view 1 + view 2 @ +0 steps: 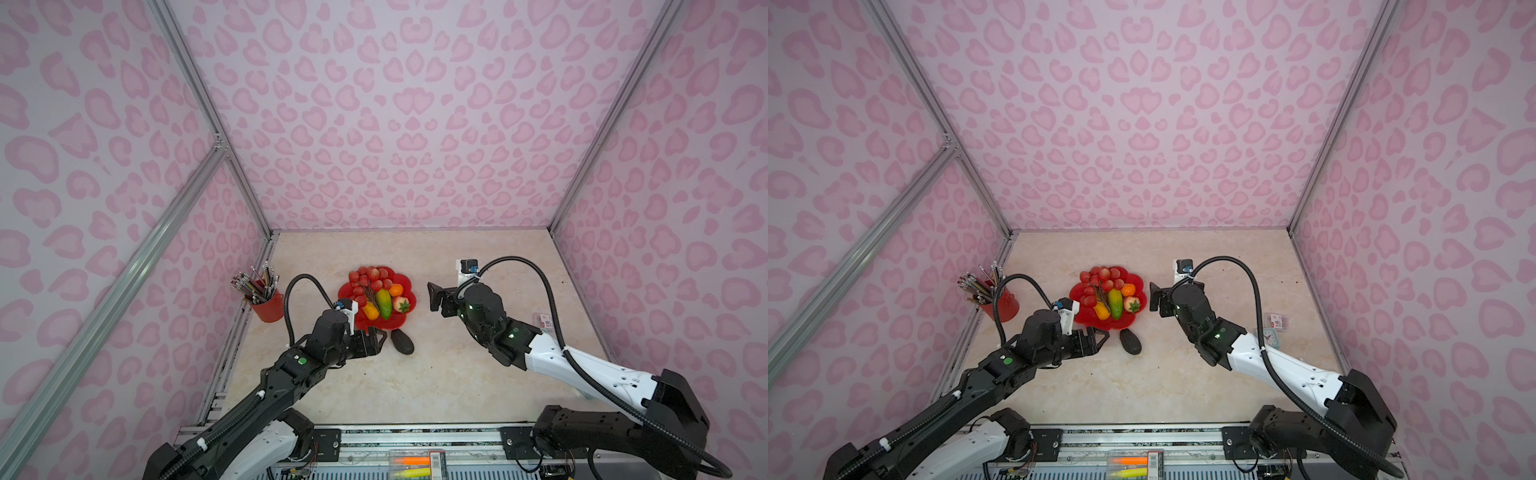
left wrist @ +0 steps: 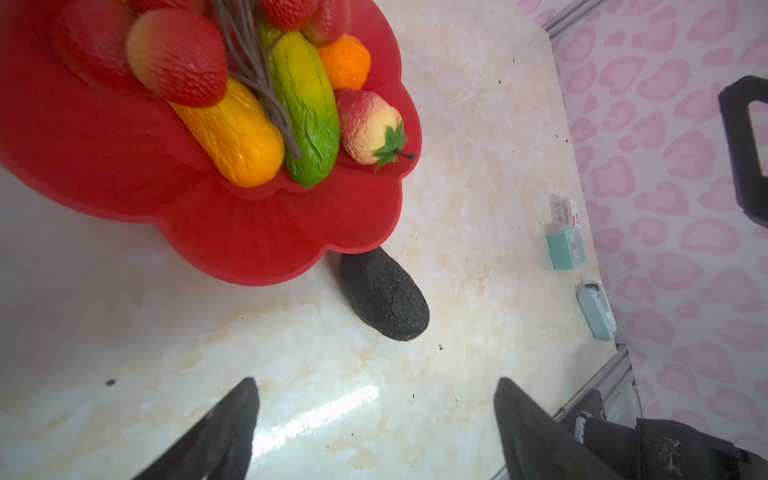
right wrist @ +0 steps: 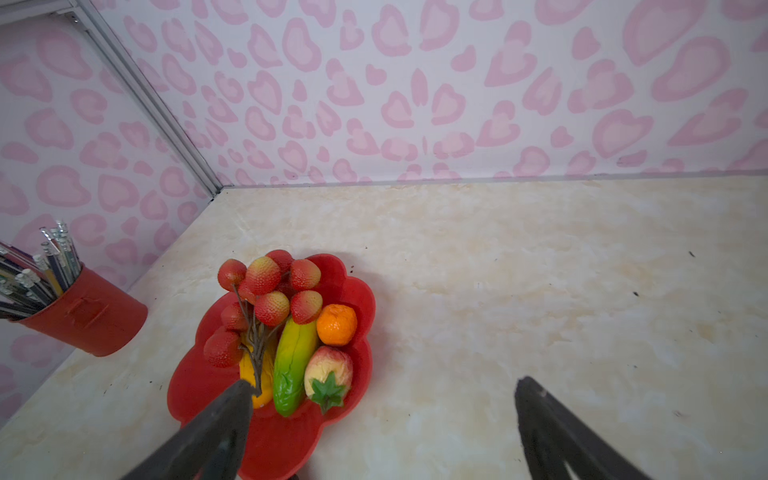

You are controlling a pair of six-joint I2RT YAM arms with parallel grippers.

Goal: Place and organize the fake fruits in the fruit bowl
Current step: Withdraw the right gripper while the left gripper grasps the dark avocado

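One fruit, the avocado [image 2: 384,299], lies outside the bowl [image 2: 249,232]. It rests on the table [image 1: 457,374] at the bowl's near edge, with its far end touching or tucked under the scalloped rim; which of the two cannot be told. Five fruits are in the bowl: the berry bunch [image 1: 370,278] at the far side, the orange [image 1: 396,289] and strawberry [image 1: 401,305] at the right, and the green fruit [image 1: 384,303] and yellow fruit [image 1: 370,311] side by side in the middle.

The left gripper [image 2: 374,386] is just left of and nearer than the avocado, well above the table, with its jaws spread wide and nothing between them. The right gripper [image 3: 384,382] hangs just right of the bowl, likewise wide open and empty.

Probable hazards:
- Rim contact. A jaw closing at the avocado's far end may catch the rim and tilt or shift the bowl, spilling fruit.
- Slip. The avocado is rounded and tapered; an off-centre grip may squeeze it out sideways.
- Crowding. Bare bowl floor shows mainly at the near left and far right; a drop elsewhere may dislodge the berry bunch, which overhangs the far rim.
- Arm conflict. Both grippers are near the bowl.
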